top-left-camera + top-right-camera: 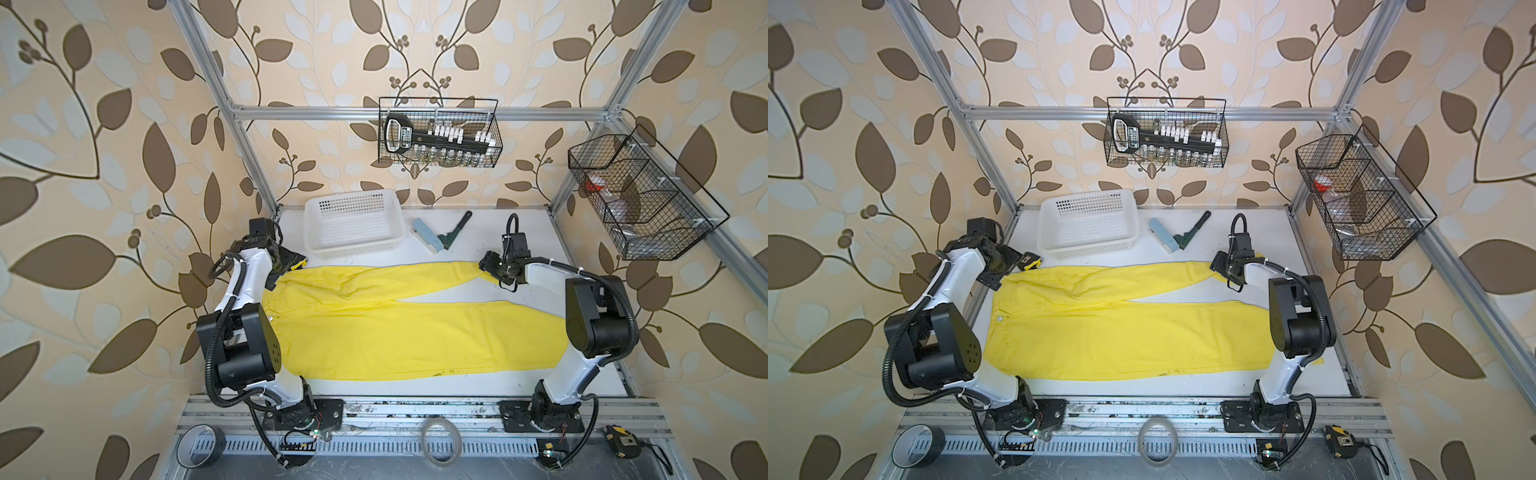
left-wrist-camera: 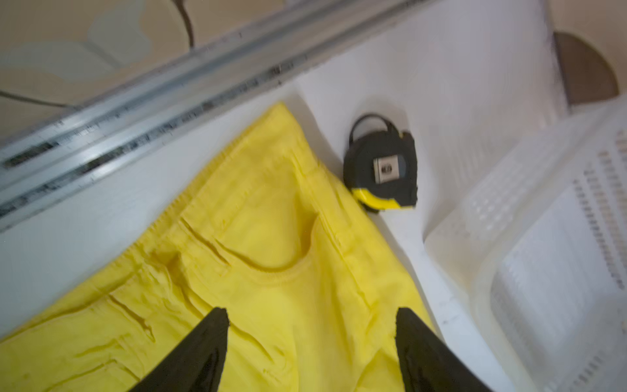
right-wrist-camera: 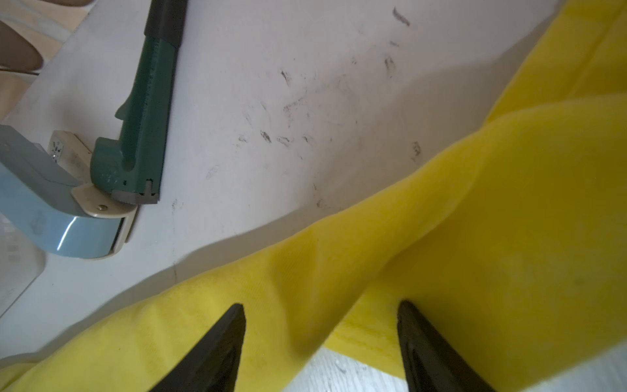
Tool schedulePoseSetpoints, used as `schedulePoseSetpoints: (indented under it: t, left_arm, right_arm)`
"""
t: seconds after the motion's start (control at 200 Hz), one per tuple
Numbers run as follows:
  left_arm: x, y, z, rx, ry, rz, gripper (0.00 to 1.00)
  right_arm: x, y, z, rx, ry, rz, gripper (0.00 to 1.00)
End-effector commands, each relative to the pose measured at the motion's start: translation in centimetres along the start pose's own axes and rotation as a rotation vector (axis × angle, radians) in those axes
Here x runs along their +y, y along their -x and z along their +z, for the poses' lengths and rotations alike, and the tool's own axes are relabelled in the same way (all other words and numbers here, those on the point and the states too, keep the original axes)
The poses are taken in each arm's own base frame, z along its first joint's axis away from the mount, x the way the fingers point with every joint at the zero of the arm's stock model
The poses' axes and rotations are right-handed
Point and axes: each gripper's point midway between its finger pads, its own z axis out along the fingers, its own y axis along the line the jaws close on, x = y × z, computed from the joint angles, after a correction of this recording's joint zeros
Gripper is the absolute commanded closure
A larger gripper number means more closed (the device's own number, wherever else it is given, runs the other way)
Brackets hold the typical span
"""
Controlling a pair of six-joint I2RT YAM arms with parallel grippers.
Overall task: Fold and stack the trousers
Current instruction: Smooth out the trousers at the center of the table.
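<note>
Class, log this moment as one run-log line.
stage: unfolded | bright yellow cotton trousers: flat on white table | left gripper: open, at waist end | right gripper: open, at leg end

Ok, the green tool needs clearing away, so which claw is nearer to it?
Right. The right claw hovers at the far leg's end of the trousers, the green tool beyond it; the left claw is over their waistband, the white basket lying between it and the tool.

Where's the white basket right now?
In both top views the white basket sits at the back of the table, left of centre, just behind the trousers, with a light blue object to its right.
</note>
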Motion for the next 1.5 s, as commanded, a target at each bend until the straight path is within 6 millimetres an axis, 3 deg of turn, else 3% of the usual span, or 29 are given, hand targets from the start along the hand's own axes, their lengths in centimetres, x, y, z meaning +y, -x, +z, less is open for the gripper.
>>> schedulePoseSetpoints:
  t: [0.0,0.085,0.175,0.37,0.6,0.76,0.875,1.085,1.244,1.334,1.494]
  left_arm:
    - [-0.7,-4.4,-0.1,0.109,-0.055,0.060,0.20]
    - [-0.7,-6.4,-0.3,0.139,-0.062,0.093,0.20]
    - [-0.8,-8.7,-0.4,0.170,-0.063,0.139,0.19]
    - [-1.1,-13.4,-0.9,0.219,-0.084,0.230,0.18]
    - [-2.1,-17.8,-2.3,0.228,-0.102,0.359,0.13]
    - [-2.7,-21.7,-1.7,0.251,-0.100,0.428,0.12]
    - [-3.1,-23.1,-0.7,0.240,-0.069,0.486,0.09]
    - [-3.6,-23.2,1.0,0.205,-0.037,0.502,0.10]
    - [-4.3,-21.9,1.8,0.131,0.004,0.533,0.14]
    - [-4.7,-20.9,2.0,0.084,0.029,0.542,0.18]
    - [-5.5,-21.1,1.7,0.105,0.007,0.547,0.21]
  right_arm:
    - [1.8,1.1,0.5,-0.018,0.053,0.024,0.33]
    - [2.0,1.0,1.1,-0.006,0.065,0.023,0.44]
    - [2.5,1.4,0.9,-0.015,0.084,0.030,0.69]
    - [3.8,3.3,-2.5,-0.075,0.122,0.027,0.98]
    - [4.9,4.9,-8.2,-0.131,0.157,0.045,0.96]
    - [5.2,4.2,-9.7,-0.112,0.152,0.012,0.92]
    - [4.8,2.6,-10.8,-0.091,0.107,-0.051,0.92]
    - [1.2,-0.3,-13.7,-0.104,0.010,-0.113,0.91]
    - [-2.8,-3.6,-12.9,-0.030,-0.038,-0.089,0.89]
    - [-3.5,-5.1,-12.6,-0.007,-0.038,-0.095,0.88]
    - [-5.1,-9.4,-11.5,0.096,-0.047,-0.104,0.79]
